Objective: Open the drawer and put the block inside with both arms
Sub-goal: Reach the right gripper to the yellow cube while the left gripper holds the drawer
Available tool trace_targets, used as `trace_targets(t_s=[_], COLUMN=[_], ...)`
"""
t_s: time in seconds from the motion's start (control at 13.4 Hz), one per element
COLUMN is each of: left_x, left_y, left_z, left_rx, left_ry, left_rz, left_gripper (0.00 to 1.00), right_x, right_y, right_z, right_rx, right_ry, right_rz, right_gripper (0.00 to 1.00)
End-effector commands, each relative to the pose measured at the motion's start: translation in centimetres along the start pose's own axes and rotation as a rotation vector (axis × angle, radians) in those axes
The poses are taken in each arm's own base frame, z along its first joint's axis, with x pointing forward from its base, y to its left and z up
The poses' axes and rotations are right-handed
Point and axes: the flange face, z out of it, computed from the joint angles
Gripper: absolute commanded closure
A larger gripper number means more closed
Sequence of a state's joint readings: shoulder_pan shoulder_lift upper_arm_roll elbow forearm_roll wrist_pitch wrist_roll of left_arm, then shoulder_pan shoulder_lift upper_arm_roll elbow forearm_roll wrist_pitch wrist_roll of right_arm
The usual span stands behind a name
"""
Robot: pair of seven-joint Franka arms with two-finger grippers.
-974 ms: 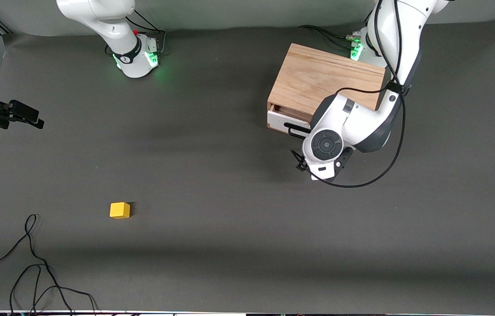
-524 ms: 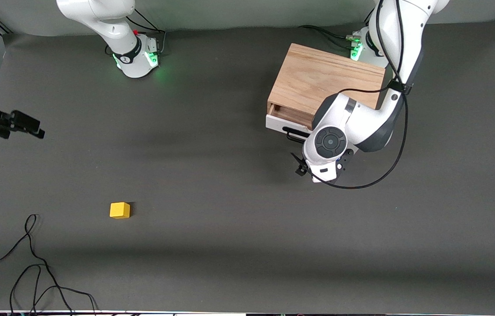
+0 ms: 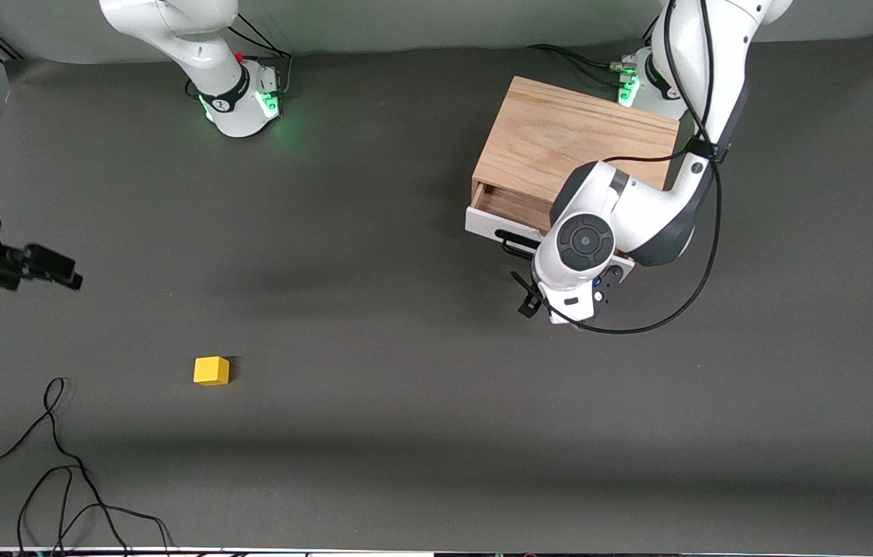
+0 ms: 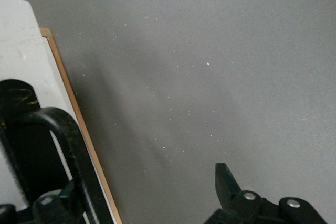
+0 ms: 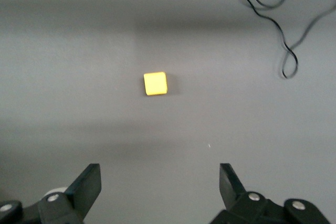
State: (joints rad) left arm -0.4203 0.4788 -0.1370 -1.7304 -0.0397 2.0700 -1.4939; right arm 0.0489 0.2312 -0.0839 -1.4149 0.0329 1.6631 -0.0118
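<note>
The wooden box [image 3: 576,135] stands near the left arm's base. Its white-fronted drawer [image 3: 487,224] is pulled out a little, and a strip of wooden interior [image 3: 514,205] shows. The left arm's wrist [image 3: 582,244] is over the drawer front and hides most of the gripper in the front view. In the left wrist view the left gripper [image 4: 149,184] is open, with one finger against the black bar handle [image 4: 65,135] and the other finger [image 4: 224,182] over bare table. The yellow block [image 3: 211,370] lies alone on the table. The right gripper [image 3: 57,271] is open and empty over the table's right-arm end; the block [image 5: 156,83] shows ahead of its fingers.
Loose black cables [image 3: 57,464] lie near the front edge at the right arm's end, nearer to the front camera than the block; they also show in the right wrist view [image 5: 278,19]. The green-lit arm bases [image 3: 239,100] [image 3: 634,77] stand along the back edge.
The drawer has slid out a little farther as the left wrist drew away from the box. The right gripper has moved lower in the front view, closer to the block.
</note>
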Motion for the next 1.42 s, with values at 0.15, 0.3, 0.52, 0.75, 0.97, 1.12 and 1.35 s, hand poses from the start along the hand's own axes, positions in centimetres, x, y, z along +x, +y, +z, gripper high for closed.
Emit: trace_targets(t_s=[0.15, 0.3, 0.52, 0.75, 0.97, 1.12, 1.35], left_x=[2.0, 1.6, 1.6, 0.7, -0.6, -1.2, -2.0], left_y=[2.5, 3.1, 3.0, 1.6, 0.7, 0.5, 0.3], left_z=[-3.0, -3.9, -3.3, -3.0, -3.3, -3.1, -3.9], left_rx=[-0.215, -0.238, -0.2, -0.04, 0.076, 0.11, 0.131], left_ry=[0.092, 0.084, 0.077, 0.068, 0.072, 0.078, 0.082], left_rz=[0.035, 0.015, -0.012, -0.016, -0.003, -0.009, -0.003], left_gripper=[0.0, 0.0, 0.0, 0.0, 0.0, 0.0, 0.0], right_x=[6.6, 7.7, 8.2, 9.3, 9.6, 9.9, 8.6], right_y=[-4.0, -4.2, -4.0, -4.6, -4.1, -3.8, -3.3], right_z=[6.5, 7.5, 10.6, 15.5, 22.3, 26.1, 31.5], right_rx=[-0.011, -0.016, -0.021, 0.031, 0.035, 0.029, 0.021], right_ry=[-0.048, -0.044, -0.09, -0.113, -0.092, -0.079, -0.063], right_rz=[0.01, 0.006, 0.013, 0.022, 0.04, 0.042, 0.056], right_gripper=[0.0, 0.0, 0.0, 0.0, 0.0, 0.0, 0.0])
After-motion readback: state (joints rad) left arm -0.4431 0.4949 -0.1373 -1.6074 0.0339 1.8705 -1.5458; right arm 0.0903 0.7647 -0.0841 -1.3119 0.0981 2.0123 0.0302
